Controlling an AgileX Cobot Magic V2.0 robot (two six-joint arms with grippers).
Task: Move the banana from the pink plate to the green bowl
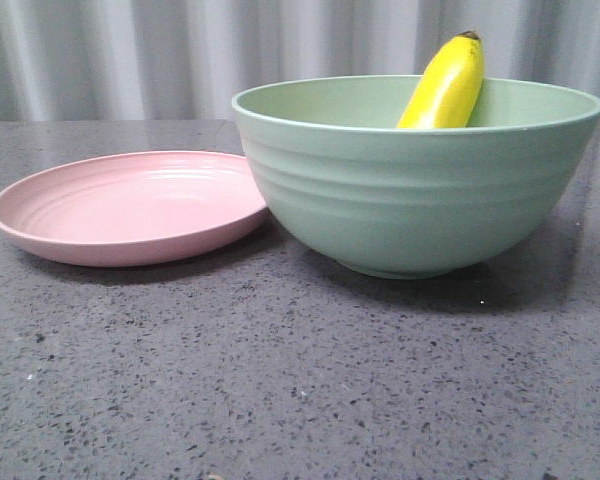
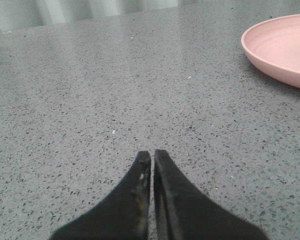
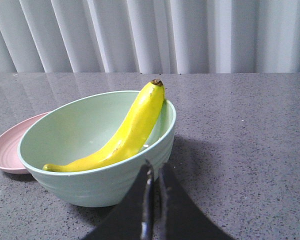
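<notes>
From the front you see the banana [image 1: 446,85] leaning inside the green bowl [image 1: 420,195], pink plate [image 1: 130,207] bare beside it. Your left hand [image 2: 152,156] sits closed, empty, over bare worktop [image 2: 90,100]. Your right hand [image 3: 154,170] is closed, empty, near the bowl.

one banana [image 1: 446,88], one pink plate [image 1: 130,208], one green bowl [image 1: 415,190]

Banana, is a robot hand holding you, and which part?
No. The banana lies free in the green bowl. The left gripper and right gripper are both shut on nothing.
</notes>
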